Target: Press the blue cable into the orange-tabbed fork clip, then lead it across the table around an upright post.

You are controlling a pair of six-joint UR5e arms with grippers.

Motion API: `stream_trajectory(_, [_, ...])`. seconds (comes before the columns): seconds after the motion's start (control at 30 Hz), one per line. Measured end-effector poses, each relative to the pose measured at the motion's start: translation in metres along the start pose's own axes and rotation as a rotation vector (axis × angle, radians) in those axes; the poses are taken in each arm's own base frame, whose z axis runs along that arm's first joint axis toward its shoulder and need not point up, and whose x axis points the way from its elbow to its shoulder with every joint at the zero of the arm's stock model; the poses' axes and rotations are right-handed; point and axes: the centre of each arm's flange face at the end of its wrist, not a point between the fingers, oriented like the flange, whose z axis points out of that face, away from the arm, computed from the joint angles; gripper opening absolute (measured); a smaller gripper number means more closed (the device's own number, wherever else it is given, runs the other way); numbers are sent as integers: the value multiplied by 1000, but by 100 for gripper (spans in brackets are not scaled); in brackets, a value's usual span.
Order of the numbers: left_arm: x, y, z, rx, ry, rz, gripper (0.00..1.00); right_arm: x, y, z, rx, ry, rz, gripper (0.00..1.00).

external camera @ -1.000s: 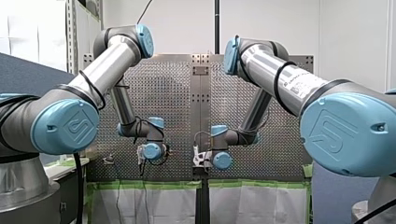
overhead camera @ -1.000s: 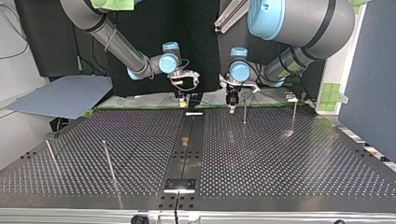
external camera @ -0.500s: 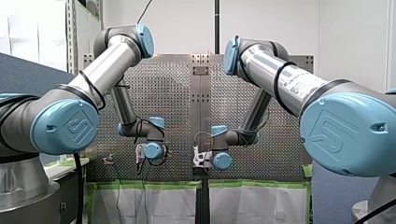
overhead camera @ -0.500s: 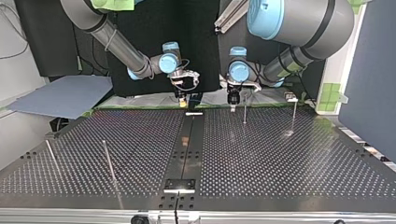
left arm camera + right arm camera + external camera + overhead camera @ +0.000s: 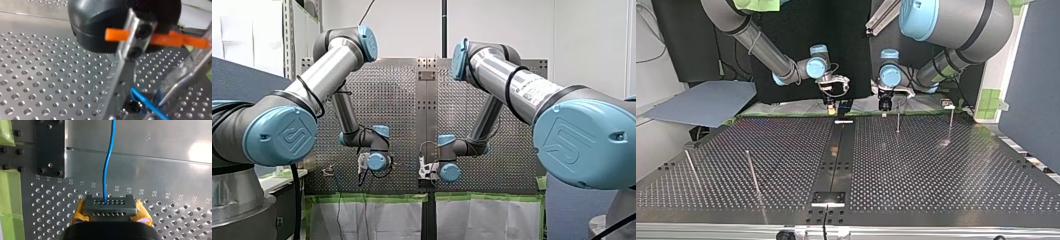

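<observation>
A: Where does the thin blue cable lie?
B: On the perforated metal counter, along the edge beneath the arms. My yellow-padded right tool pinches it; its long axis runs straight ahead toward my left tool.
A: And that one?
B: Beside a thin upright metal post, cable just ahead. Spread or pressed together, I cannot tell. It looks the nearer arm for pressing; the orange-tabbed fork clip is clearly seen.

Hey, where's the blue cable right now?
In the right wrist view the blue cable is clamped in my right gripper and runs straight ahead over the table; the left wrist view shows another stretch beside a thin metal post.
</observation>
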Motion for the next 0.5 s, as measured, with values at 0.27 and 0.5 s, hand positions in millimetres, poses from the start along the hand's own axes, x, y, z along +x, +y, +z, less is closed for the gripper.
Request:
stream_trajectory(0.27, [2, -6, -6, 13, 23, 30, 0, 2, 4, 3, -8, -10, -4, 0])
stream_trajectory(0.5, [-3, -8, -11, -9, 42, 81, 0, 21, 14, 8, -43, -27, -18, 0])
